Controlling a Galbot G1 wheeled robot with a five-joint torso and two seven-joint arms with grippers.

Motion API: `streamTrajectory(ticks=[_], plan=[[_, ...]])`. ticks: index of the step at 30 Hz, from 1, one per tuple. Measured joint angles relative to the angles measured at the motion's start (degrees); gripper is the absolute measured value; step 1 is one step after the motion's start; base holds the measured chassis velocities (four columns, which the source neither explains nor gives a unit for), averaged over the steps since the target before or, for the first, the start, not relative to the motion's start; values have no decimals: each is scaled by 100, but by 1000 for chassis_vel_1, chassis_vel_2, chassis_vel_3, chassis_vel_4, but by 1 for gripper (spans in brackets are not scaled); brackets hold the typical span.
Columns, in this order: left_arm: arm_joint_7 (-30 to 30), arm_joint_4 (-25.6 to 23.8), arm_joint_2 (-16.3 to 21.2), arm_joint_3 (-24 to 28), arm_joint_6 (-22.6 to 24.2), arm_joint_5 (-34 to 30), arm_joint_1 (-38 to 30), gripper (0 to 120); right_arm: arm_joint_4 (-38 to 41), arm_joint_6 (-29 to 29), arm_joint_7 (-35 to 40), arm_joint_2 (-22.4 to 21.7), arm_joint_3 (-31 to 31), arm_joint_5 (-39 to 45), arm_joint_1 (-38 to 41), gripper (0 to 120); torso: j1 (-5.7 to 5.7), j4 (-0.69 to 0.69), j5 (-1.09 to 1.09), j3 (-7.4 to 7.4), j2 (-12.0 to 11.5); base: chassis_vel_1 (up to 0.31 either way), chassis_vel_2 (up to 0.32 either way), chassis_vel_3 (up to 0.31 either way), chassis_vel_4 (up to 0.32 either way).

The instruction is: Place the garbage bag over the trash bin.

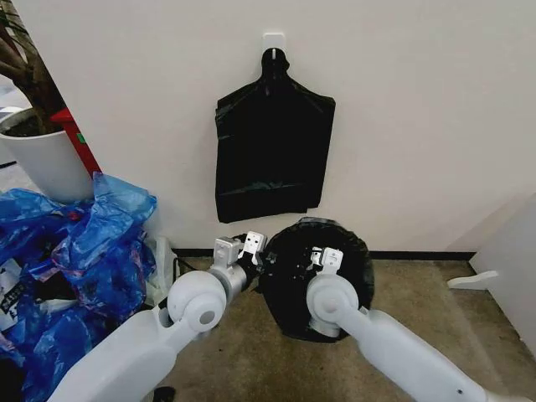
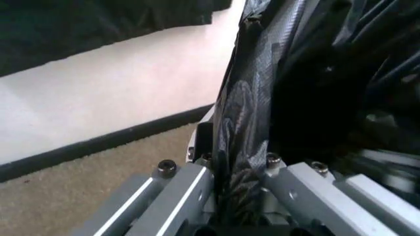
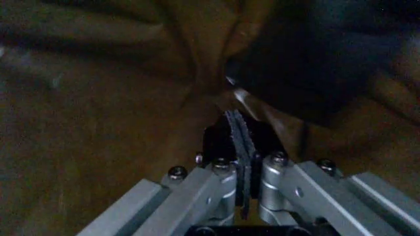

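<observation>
The garbage bag (image 1: 314, 280) is a glossy black film spread in a round, bucket-like shape on the floor by the wall. The trash bin is hidden under it. My left gripper (image 1: 251, 244) is at the bag's left edge. In the left wrist view it (image 2: 239, 164) is shut on a fold of wrinkled black film (image 2: 246, 113). My right gripper (image 1: 325, 255) reaches into the bag's open top. The right wrist view shows it (image 3: 240, 164) shut on nothing, with dark bag folds all around.
A flat black bundle (image 1: 272, 151) hangs from a wall hook above the bag. Blue plastic bags (image 1: 75, 251) are heaped on the left below a white plant pot (image 1: 42, 159). A white panel (image 1: 511, 260) stands at the right. Bare carpet (image 1: 251, 352) lies in front.
</observation>
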Motion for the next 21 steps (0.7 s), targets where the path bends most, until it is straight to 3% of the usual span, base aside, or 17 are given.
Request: streamTrajectory(ticks=[8, 21], plan=[[11, 80, -71, 32, -25, 27, -80, 1, -112, -88, -42, -112, 217, -25, -176, 0, 0, 0, 0, 0, 0, 0, 0, 0, 0], [35, -315, -5, -135, -18, -46, 72, 1, -733, -181, -236, -36, 371, -86, -107, 0, 0, 1, 0, 0, 0, 0, 0, 0, 0]])
